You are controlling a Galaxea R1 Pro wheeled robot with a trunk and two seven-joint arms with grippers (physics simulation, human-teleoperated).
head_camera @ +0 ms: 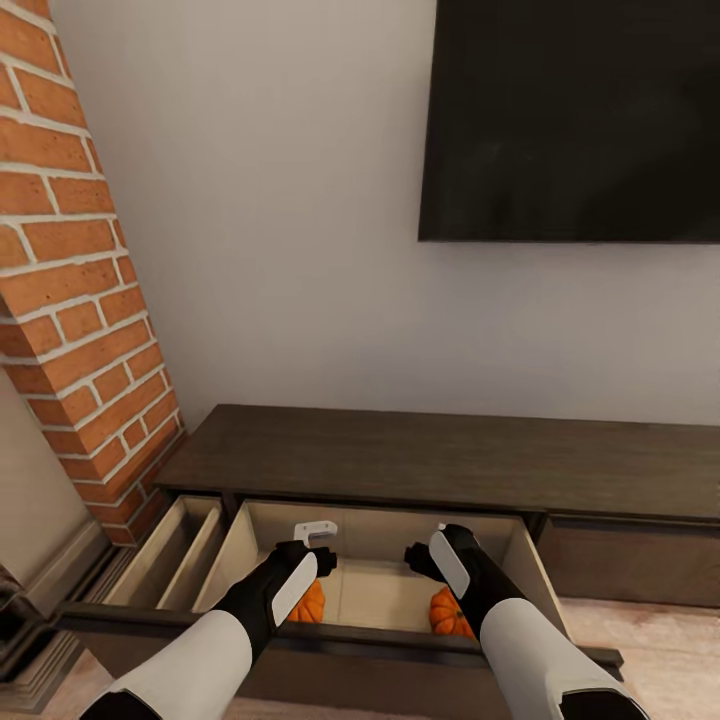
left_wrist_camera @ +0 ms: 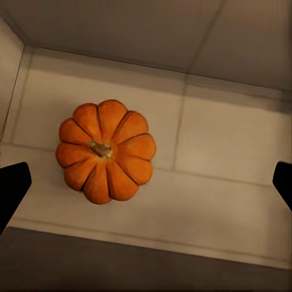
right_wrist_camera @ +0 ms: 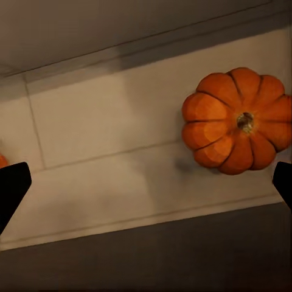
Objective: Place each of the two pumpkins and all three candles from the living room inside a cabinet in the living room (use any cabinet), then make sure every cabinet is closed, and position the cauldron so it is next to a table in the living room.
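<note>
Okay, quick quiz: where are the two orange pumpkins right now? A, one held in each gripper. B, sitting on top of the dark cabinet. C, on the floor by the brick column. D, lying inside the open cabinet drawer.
D: the left pumpkin and the right pumpkin both rest on the pale floor of the open drawer, with the left gripper and right gripper open and empty above them.

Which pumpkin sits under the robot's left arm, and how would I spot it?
Below the black TV runs a long dark cabinet with its middle drawer pulled open. Two pumpkins lie inside; yours is the left pumpkin, on the brick-wall side, under the left gripper.
</note>
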